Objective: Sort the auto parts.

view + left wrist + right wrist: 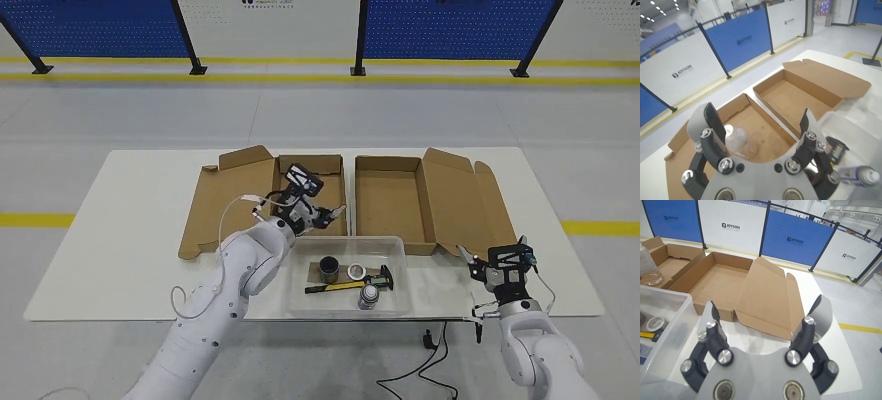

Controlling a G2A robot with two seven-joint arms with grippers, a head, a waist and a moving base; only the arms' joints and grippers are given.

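Observation:
A clear plastic bottle (741,143) with a white cap stands in the left cardboard box (325,172), at its near edge (650,266). My left gripper (759,121) hovers just above it, open, one finger (712,121) beside the bottle's neck and nothing gripped. In the top view the left gripper (305,208) sits over the left box. The clear bin (345,241) holds a black cylinder (328,267), a white ring (656,322), a yellow caliper (340,286) and a spray can (857,176). My right gripper (765,304) is open over the table by the right front edge (472,282).
The right cardboard box (390,200) lies open beside the left one, its flap (764,302) spread on the table toward the right gripper. The bin's wall (668,323) stands close to the right gripper. Blue and white barriers stand beyond the table.

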